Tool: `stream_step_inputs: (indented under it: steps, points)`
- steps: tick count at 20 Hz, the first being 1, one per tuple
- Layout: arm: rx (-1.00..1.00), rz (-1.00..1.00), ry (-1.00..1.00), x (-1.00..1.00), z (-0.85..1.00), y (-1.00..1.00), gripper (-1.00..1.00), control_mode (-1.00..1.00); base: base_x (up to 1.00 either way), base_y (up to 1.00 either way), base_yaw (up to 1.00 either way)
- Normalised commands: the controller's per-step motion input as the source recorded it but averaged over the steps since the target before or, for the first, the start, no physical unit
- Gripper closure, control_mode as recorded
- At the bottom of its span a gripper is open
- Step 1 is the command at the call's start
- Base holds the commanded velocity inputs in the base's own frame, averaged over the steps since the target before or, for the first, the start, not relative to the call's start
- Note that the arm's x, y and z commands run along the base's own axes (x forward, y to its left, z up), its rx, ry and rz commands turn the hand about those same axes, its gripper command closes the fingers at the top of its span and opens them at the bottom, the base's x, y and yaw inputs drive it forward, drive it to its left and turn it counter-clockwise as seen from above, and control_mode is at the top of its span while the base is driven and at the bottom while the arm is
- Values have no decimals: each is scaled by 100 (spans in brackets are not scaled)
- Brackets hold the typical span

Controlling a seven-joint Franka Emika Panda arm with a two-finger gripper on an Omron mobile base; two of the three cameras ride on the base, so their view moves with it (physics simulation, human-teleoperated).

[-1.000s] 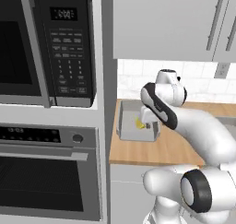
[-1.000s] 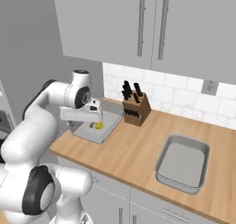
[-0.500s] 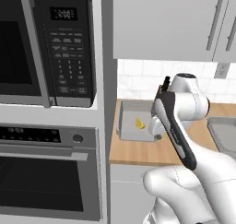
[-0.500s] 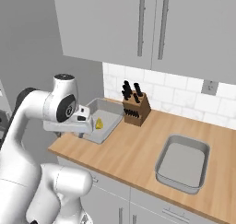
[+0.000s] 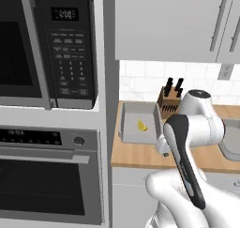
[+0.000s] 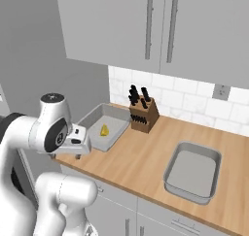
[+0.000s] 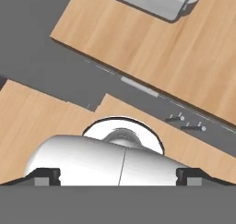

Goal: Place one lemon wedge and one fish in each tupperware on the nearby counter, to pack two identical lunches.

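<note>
A grey tupperware (image 6: pixel 94 119) stands at the left end of the counter (image 6: pixel 146 157), with one yellow lemon wedge (image 6: pixel 104 129) inside it; the same tupperware (image 5: pixel 126 124) and lemon wedge (image 5: pixel 141 125) appear in the left base view. A second, empty tupperware (image 6: pixel 192 171) sits further right. My gripper (image 6: pixel 78 143) hovers at the counter's front edge, just in front of the left tupperware and apart from it. In the hand view the gripper (image 7: pixel 117 177) is open with nothing between its fingertips (image 7: pixel 46 176). The fish is out of view.
A wooden knife block (image 6: pixel 142 111) stands against the tiled wall just to the right of the left tupperware. A microwave (image 5: pixel 47 49) and a wall oven (image 5: pixel 47 175) fill the tall unit left of the counter. Grey wall cabinets (image 6: pixel 146 26) hang above.
My arm has swung back from over the left tupperware to the counter's front edge. The lemon wedge lies still in the tupperware. The jaws have stayed wide apart.
</note>
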Motion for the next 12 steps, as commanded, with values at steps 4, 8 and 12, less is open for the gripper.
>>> stream_step_inputs:
  steps: [4,8,12]
  points:
    - [0,0,0,0,0,0,-100,100,-11,5,1]
    - [0,0,0,0,0,0,-100,100,-94,53,19]
    - [0,0,0,0,0,0,-100,100,-98,86,41]
